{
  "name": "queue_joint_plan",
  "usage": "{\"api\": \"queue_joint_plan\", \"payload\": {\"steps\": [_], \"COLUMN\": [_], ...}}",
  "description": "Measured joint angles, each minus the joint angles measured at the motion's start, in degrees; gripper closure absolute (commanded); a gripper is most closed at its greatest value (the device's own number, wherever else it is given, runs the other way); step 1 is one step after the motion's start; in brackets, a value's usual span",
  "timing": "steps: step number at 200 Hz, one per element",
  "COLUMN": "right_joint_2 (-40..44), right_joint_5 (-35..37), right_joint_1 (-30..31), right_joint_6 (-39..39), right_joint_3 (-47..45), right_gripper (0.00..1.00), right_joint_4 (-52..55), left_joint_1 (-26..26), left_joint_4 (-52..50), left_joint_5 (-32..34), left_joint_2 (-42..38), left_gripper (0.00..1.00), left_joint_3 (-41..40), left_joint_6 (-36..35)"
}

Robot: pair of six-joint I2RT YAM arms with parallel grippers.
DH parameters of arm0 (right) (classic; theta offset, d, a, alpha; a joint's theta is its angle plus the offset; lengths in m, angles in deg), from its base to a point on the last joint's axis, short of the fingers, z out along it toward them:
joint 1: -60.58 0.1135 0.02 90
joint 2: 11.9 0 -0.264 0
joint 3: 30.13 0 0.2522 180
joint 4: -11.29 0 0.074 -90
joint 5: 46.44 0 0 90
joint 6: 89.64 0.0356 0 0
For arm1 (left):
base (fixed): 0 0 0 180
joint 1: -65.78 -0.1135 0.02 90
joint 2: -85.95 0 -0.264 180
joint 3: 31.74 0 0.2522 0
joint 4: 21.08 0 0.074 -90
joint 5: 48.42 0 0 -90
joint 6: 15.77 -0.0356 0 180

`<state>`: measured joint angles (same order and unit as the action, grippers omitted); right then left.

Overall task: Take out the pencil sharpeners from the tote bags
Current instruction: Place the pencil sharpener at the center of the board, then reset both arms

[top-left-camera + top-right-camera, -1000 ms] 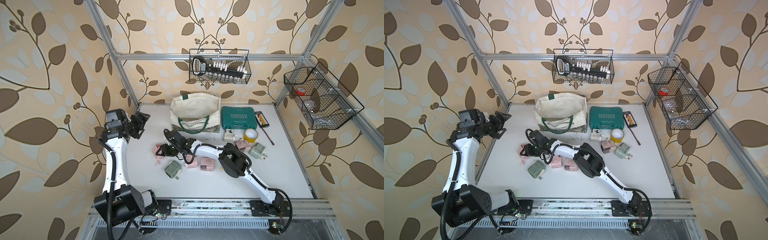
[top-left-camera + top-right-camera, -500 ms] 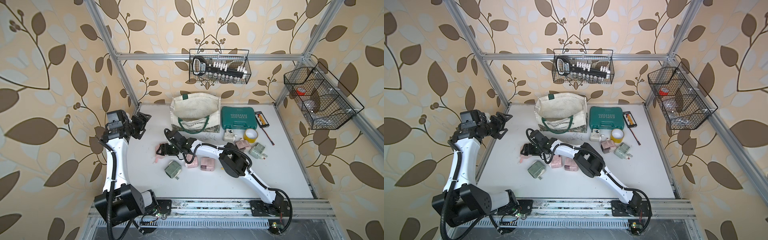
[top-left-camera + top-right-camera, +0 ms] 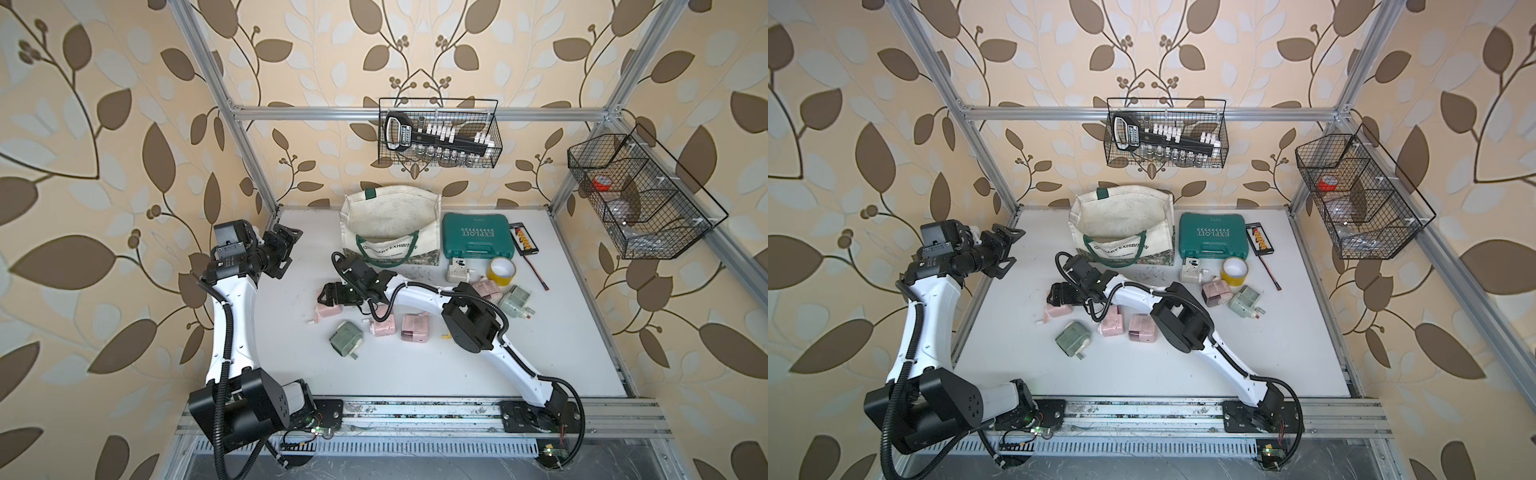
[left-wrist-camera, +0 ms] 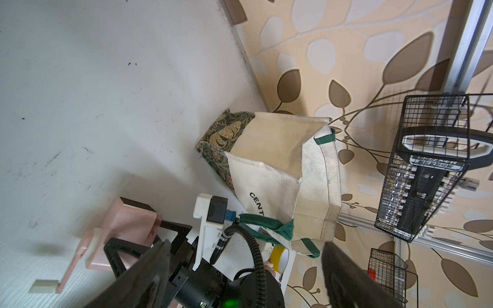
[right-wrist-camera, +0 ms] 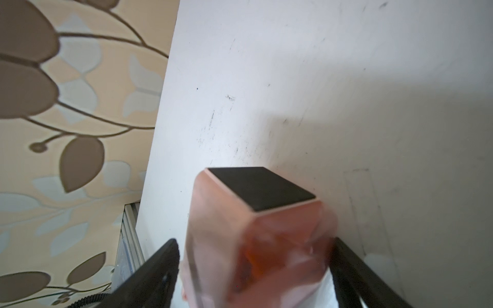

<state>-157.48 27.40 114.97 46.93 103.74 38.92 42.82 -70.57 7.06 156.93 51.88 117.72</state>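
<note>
The cream tote bag (image 3: 390, 224) (image 3: 1121, 224) stands open at the back of the table. Several pencil sharpeners lie in front of it: pink ones (image 3: 384, 326) (image 3: 415, 328) (image 3: 486, 289), green ones (image 3: 347, 337) (image 3: 515, 302) and a cream one (image 3: 457, 272). My right gripper (image 3: 328, 293) (image 5: 254, 240) is open, low over another pink sharpener (image 3: 328, 311) (image 5: 261, 186) that lies on the table between its fingers. My left gripper (image 3: 286, 245) (image 4: 245, 266) hangs open and empty in the air by the left wall, pointing toward the bag (image 4: 280, 165).
A teal tool case (image 3: 476, 241), a yellow tape roll (image 3: 502, 270) and a black connector board (image 3: 524, 243) lie to the right of the bag. Wire baskets hang on the back wall (image 3: 440, 133) and the right wall (image 3: 640, 199).
My right gripper's jaws have spread apart around the pink sharpener, which now rests on the table. The left arm has barely moved.
</note>
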Motion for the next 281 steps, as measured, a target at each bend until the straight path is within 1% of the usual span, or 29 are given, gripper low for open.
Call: {"api": "queue_joint_plan", "payload": {"steps": [36,64,86,93,96,125,137,151,178,182,185,190,205,215,223,236,244,255,264,281], "right_joint_2": [0.96,5.05,12.76,15.69,16.85,30.84,37.29,45.22,60.74,63.25,64.87,67.78,76.61,82.77,87.1,93.33,96.04,98.42,99.06,98.12], "right_joint_5": [0.52,1.14,1.51,1.73,1.73,3.17,4.98,8.83,20.85,23.17,24.46,26.84,32.94,36.63,38.58,40.68,41.38,42.38,43.34,45.83], "right_joint_1": [-0.04,-0.2,-0.44,-0.55,-0.59,-2.34,-3.72,-5.84,-10.73,-11.8,-12.26,-13.51,-18.71,-23.91,-27.56,-32.46,-34.23,-35.69,-36.26,-36.96], "right_joint_6": [-1.66,-4.33,-6.97,-7.74,-8.24,-11.85,-13.27,-15.1,-18.84,-19.41,-19.67,-20.11,-21.05,-21.14,-21.2,-21.46,-21.55,-21.53,-21.49,-21.84], "right_joint_3": [0.0,-1.33,-4.59,-5.81,-6.36,-12.81,-17.35,-23.56,-36.17,-38.34,-39.67,-42.34,-50.75,-57.53,-63.08,-72.32,-77.09,-82.68,-86.05,-89.7], "right_gripper": [0.13,0.12,0.1,0.02,0.01,0.0,0.01,0.0,0.0,0.01,0.01,0.01,0.01,0.02,0.02,0.02,0.01,0.02,0.02,0.01], "right_joint_4": [2.56,5.27,6.36,6.51,6.47,6.21,5.73,5.81,5.9,5.55,5.62,4.98,2.8,0.13,-1.88,-4.68,-5.64,-6.58,-7.19,-8.79], "left_joint_1": [0.0,0.0,0.0,0.0,0.0,0.0,0.0,0.02,1.05,1.57,1.97,2.82,7.32,11.45,15.1,19.23,20.74,21.07,21.05,21.05], "left_joint_4": [-0.04,-0.09,-0.15,-0.17,-0.2,0.02,0.42,1.16,1.49,1.49,1.53,1.57,2.16,2.67,3.06,3.08,2.95,2.73,2.38,1.27], "left_joint_5": [0.0,0.0,0.0,0.0,0.0,-0.07,-0.15,-0.28,0.2,0.5,0.55,0.92,3.08,5.33,7.02,8.63,9.7,11.54,13.94,19.23], "left_joint_2": [0.0,0.0,0.0,0.0,0.0,0.0,-0.04,-0.11,-0.2,-0.26,-0.31,-0.46,-1.88,-3.3,-4.63,-6.4,-7.21,-7.74,-7.85,-8.28], "left_gripper": [0.11,0.11,0.11,0.11,0.1,0.11,0.1,0.1,0.08,0.07,0.04,0.03,0.01,0.01,0.01,0.01,0.01,0.01,0.01,0.01], "left_joint_3": [0.0,0.0,0.0,0.0,0.0,-0.2,-0.98,-2.64,-6.43,-6.86,-7.17,-7.67,-9.94,-11.69,-13.33,-15.58,-16.72,-17.49,-17.62,-17.62], "left_joint_6": [-0.07,-0.59,-1.33,-1.44,-1.49,-1.62,-1.64,-1.66,-2.12,-2.25,-2.29,-2.4,-2.84,-2.95,-2.97,-2.95,-2.93,-2.93,-2.91,-2.93]}}
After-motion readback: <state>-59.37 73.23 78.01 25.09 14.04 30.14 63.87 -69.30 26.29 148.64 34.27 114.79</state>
